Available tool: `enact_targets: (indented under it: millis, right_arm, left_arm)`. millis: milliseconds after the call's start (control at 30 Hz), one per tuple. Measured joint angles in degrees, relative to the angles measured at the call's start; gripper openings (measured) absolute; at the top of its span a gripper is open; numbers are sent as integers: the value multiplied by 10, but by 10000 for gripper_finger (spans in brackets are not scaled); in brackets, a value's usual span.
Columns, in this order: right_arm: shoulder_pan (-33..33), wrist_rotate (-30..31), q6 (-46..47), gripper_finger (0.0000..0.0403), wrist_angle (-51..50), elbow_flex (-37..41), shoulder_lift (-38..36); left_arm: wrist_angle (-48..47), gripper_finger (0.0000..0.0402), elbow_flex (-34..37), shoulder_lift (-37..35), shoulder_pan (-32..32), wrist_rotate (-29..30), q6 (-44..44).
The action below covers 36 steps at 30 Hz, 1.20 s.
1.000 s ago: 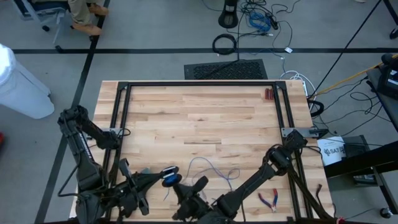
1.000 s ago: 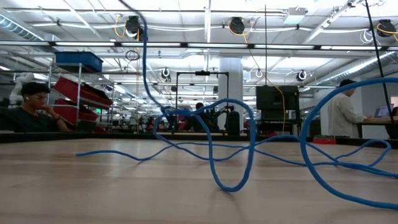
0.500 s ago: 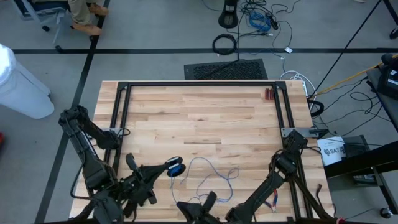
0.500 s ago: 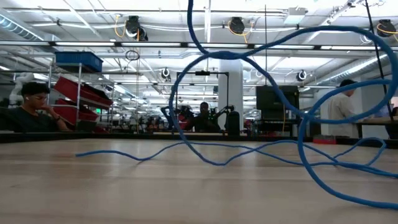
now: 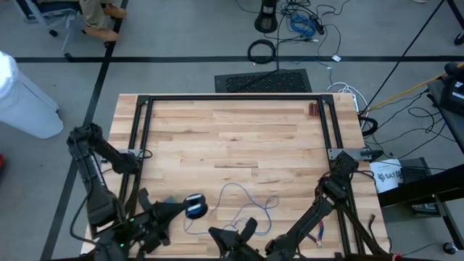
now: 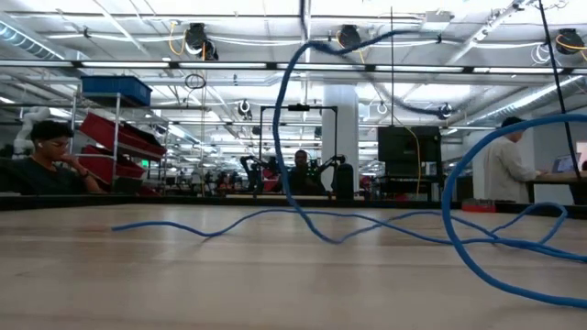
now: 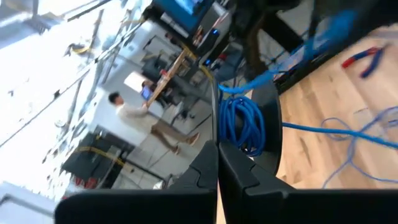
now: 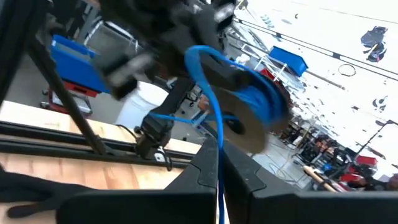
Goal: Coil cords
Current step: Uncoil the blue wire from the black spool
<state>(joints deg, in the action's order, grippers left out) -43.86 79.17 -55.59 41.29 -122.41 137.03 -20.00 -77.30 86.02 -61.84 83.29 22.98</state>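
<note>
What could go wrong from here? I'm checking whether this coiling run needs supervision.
The blue cord lies in crossing loops on the table, so it may knot as it is drawn in. The wound coil sits loosely and could slip off. The red-and-blue-handled pliers near the loose cord might snag.

A pale butcher-block wooden worktop (image 5: 239, 138), its smooth strips joined in visible seams, shows a soft satin sheen under the hall lights. Across it trails a thin blue plastic-sheathed cord (image 6: 312, 229), slick and slightly glossy, part of it wound on a dull grey spool disc (image 8: 249, 127). A matt black metal frame (image 5: 232, 97) borders the worktop's far edge and sides. The two arms' dark casings look like matt plastic or painted metal; the left gripper (image 7: 217, 168) and right gripper (image 8: 217, 165) have smooth, dull black fingers. Near the worktop's right edge lie pliers with glossy red and blue handles (image 5: 316, 233).
</note>
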Motion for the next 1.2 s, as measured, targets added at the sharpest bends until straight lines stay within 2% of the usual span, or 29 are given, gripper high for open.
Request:
enact_targets:
  millis: [133, 367, 700, 833, 967, 1067, 1200]
  right_arm:
    - [4, 0, -1, 0, -23, 0, -19]
    - [-6, 0, -7, 0, -40, 0, -57]
    - [-37, 3, -7, 0, -78, 0, -105]
    - [-48, 9, -6, 0, -95, 0, -105]
    - [-50, 31, 50, 0, -177, 0, -105]
    - [-39, 98, 119, 0, -272, 0, -105]
    - [-17, 108, 246, 0, -423, 0, -105]
  left_arm:
    - [2, 1, 0, 0, -30, 3, 20]
    - [2, 1, 0, -12, -76, 65, 18]
    - [3, 1, 0, -22, -122, 67, 19]
    - [36, 1, 0, -23, -128, 65, 44]
    - [105, 1, 0, -23, -128, 21, 92]
    - [169, 1, 0, -23, -128, -22, 136]
    - [220, 1, 0, -23, -122, -46, 166]
